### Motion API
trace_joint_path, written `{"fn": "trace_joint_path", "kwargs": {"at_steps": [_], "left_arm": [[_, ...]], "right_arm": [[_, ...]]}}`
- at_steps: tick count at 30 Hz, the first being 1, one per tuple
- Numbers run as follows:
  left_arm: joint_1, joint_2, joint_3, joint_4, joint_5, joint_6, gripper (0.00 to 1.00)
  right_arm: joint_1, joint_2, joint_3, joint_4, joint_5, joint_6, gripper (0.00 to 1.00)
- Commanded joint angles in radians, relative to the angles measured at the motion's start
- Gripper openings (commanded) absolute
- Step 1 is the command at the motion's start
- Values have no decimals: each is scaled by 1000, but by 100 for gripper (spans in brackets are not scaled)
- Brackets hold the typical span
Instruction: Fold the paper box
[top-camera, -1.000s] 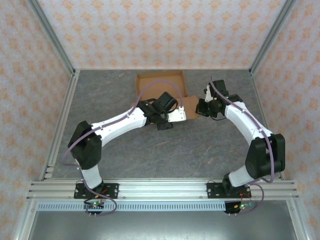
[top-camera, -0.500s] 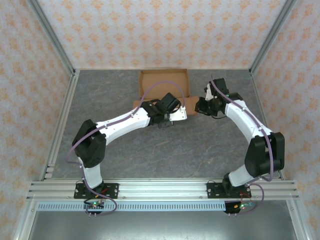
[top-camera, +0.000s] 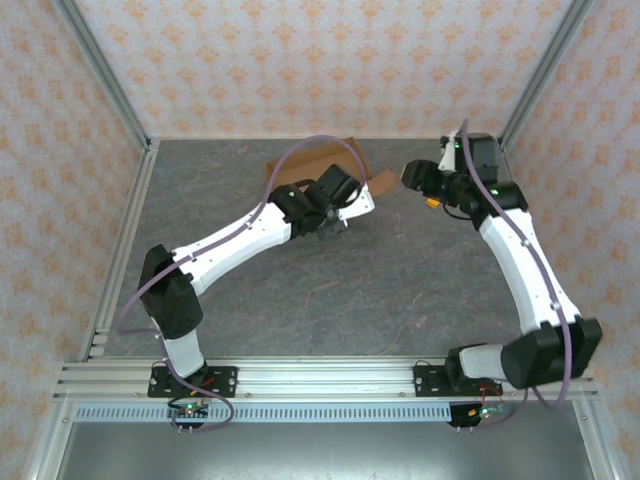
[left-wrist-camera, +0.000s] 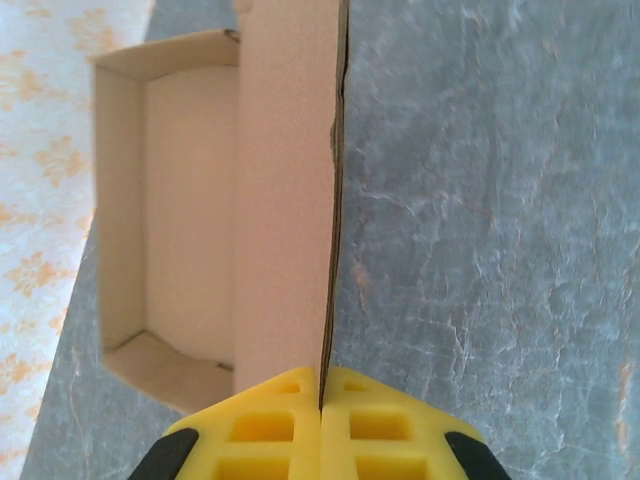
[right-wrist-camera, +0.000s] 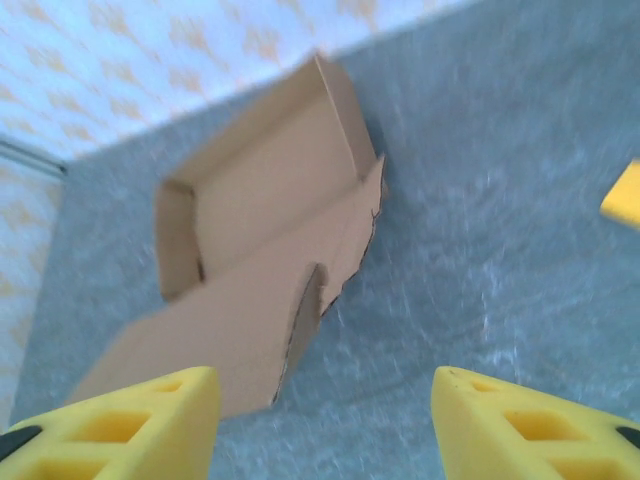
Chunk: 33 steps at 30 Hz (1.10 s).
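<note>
The left gripper (left-wrist-camera: 322, 388) pinches a thin flap of the shallow, plain brown cardboard paper box (left-wrist-camera: 190, 220) near the far edge of the grey, stone-mottled table (left-wrist-camera: 490, 250). The right gripper (right-wrist-camera: 325, 400) gapes wide, holding nothing.

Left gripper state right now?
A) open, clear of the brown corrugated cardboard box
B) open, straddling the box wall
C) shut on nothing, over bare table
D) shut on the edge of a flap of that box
D: in the left wrist view the left gripper has its yellow tips pressed together on the thin edge of a flap of the brown corrugated cardboard box.
</note>
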Motion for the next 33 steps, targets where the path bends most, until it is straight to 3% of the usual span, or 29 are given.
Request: {"fn": "trace_joint_path", "kwargs": {"at_steps": [1,9,15,19,26,33], "left_arm": [[6,-27,104,-136,-10,-162,0],[35,28,395,-329,39,-503,0],[55,76,599,-492,-25,-724,0],[64,37,589,-482,-9,-820,0],[83,30,589,-475,-25,-984,0],[84,54,564,-434,-56,-1225,0]], "right_arm": [[-3,-78,26,8,91,31,58],[13,-163,-85,4,39,0,58],[154,-207,-200,43,40,-87,58],[298,-265,-344,225,27,-140,60],[544,-296,-495,482,139,-256,67],[581,-264,-510,496,133,-305,70]]}}
